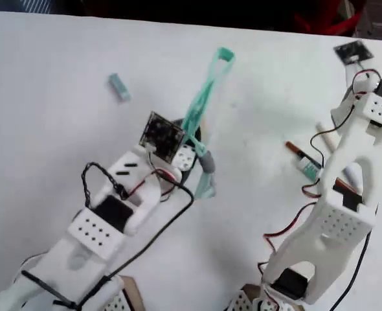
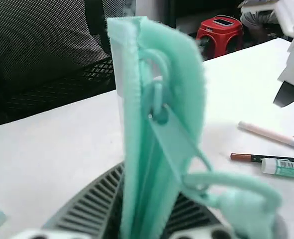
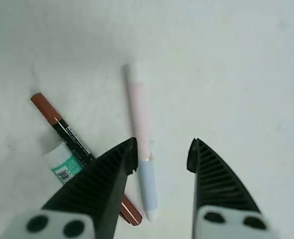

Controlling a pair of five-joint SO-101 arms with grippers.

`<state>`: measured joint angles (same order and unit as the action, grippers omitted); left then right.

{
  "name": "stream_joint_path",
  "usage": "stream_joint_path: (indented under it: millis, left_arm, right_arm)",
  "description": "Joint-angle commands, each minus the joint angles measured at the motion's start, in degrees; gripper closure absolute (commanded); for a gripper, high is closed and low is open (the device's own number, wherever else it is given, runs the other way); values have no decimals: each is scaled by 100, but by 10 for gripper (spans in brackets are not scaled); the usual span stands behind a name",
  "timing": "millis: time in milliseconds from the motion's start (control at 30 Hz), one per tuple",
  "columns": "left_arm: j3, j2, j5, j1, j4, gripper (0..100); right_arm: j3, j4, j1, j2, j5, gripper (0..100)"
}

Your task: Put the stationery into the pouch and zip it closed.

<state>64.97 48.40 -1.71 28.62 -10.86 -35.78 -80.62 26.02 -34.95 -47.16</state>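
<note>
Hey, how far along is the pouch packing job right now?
Done: the left gripper is shut on the mint pouch, holding it on edge. In hand: the right gripper hangs open over the pink pen. Left: that pen, the brown marker, the teal-labelled tube and a small teal piece all lie on the table, so all packing and the zipping remain.

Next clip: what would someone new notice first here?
A mint-green pouch, clamped edge-on in the left jaws, sticks up near the table's middle. To one side the right jaws hang open over a pink pen, with a brown-capped marker and a green-labelled tube lying beside it.
</note>
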Motion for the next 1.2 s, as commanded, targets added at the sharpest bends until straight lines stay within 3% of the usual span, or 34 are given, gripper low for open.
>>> stream_joint_path:
  millis: [0, 300, 467, 600, 1000, 1167]
  left_arm:
    - [123, 426, 44, 110, 185, 976]
    - [554, 927, 44, 127, 193, 976]
    - [659, 945, 35, 92, 185, 976]
    - [668, 945, 35, 92, 167, 976]
    - [782, 954, 35, 92, 185, 976]
    - [756, 954, 35, 84, 176, 976]
  right_arm:
    - [-264, 110, 31, -382, -431, 832]
    - [-264, 541, 13, -1288, -870, 839]
    - [-264, 1191, 40, -1657, -897, 991]
    - [-448, 901, 13, -1385, -1081, 985]
    - [-2198, -1402, -708, 1499, 730, 981]
    - [-2163, -1727, -1042, 2703, 1679, 981]
